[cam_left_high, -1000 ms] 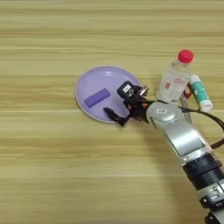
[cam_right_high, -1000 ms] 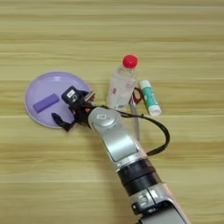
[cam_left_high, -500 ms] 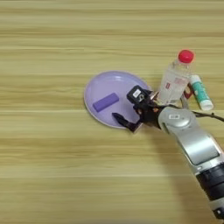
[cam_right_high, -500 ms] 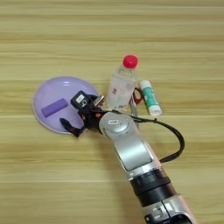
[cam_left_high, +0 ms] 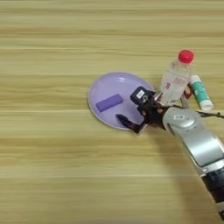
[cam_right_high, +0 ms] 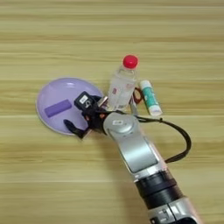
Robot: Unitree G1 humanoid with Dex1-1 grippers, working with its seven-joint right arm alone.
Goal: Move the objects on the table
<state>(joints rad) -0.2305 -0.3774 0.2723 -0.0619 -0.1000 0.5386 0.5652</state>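
We logged the purple block [cam_left_high: 109, 103] lying on the plate [cam_left_high: 101, 85], the teal tube [cam_left_high: 201, 92] on the tabletop [cam_left_high: 52, 175] beside the bottle [cam_left_high: 175, 82], and our pincer [cam_left_high: 134, 110], spread and empty, straddling the plate's near rim.

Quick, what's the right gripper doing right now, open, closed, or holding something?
Right gripper: open and empty, its two black fingers spread over the right rim of the round purple plate, near the flat purple rectangular block lying in it.
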